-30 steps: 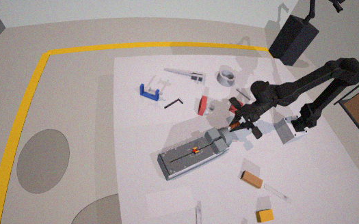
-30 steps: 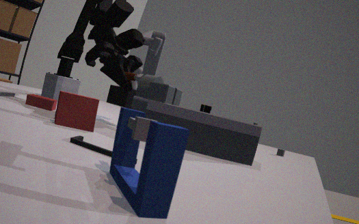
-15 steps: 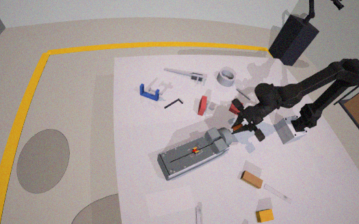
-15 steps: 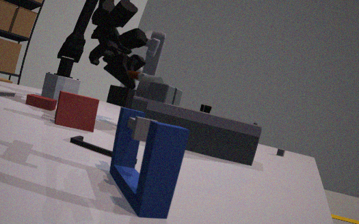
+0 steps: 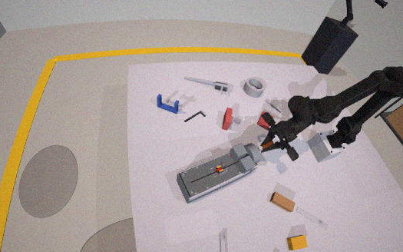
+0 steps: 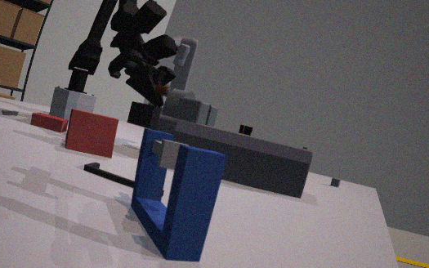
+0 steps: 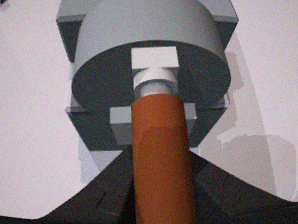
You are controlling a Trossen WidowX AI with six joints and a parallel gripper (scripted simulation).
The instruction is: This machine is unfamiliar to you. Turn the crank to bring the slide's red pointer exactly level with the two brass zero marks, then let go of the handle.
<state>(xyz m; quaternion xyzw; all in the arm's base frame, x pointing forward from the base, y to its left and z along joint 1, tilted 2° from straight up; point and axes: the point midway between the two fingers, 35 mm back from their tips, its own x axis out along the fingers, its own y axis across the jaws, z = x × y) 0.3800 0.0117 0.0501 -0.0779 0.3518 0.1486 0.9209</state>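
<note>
Jaws of the gripper (image 5: 265, 146) (image 6: 162, 91) (image 7: 161, 161) stand narrow, one on each side of the orange crank handle (image 5: 267, 144) (image 6: 163, 89) (image 7: 161, 170), and hold it. The crank sits at one end of the grey slide housing (image 5: 204, 185) (image 6: 262, 163), the end nearer the arm's base (image 5: 320, 149). The housing runs at a slant across the counter (image 5: 150, 154) (image 6: 270, 229) (image 7: 30, 100), its other end towards the counter's left edge as the top view shows it. The blue bracket (image 5: 167, 107) (image 6: 194, 196) stands nearer that view's upper left corner of the counter, well apart from the crank.

On top of the housing, along the dark slot, the red pointer (image 5: 219, 169) lies in among the brass zero marks (image 5: 220, 167). By my judgement the coarse part of the job is done: the handle is gripped and the pointer is close to zero. Whether it is exactly level cannot be told at this size, and neither the exterior nor the wrist view shows the pointer.

What is left is likely a small correction of the crank, if any, then the release, which is not yet done. Opening the jaws without nudging the handle will matter, since a slight turn could carry the pointer off the marks.
</note>
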